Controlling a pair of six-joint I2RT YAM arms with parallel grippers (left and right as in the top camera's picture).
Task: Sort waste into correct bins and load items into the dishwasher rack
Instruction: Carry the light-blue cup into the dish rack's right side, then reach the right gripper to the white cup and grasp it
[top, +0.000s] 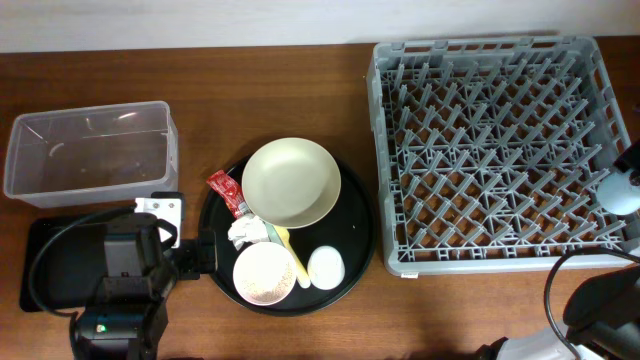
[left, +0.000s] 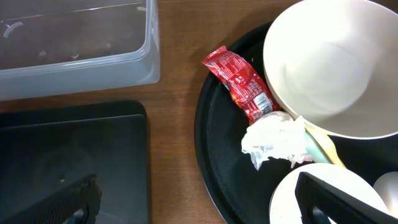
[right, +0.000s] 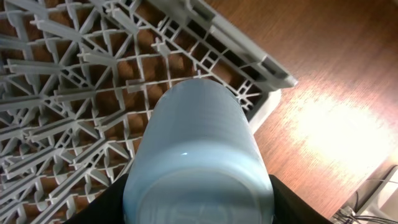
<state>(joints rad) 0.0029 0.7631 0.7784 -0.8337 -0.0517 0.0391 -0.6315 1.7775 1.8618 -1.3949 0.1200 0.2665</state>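
My right gripper is shut on the light blue cup, base toward the camera, over the right front corner of the grey dishwasher rack. That cup shows at the overhead view's right edge. My left gripper is open, with one finger above the shallow black bin and the other above the small bowl. A red sauce packet and a tissue wad lie beside the cream plate-bowl. The clear tub stands at the back left.
A large round black tray carries the plate-bowl, the small bowl, a white cup and a yellow utensil. The left arm covers much of the black bin. Cables trail at the front right.
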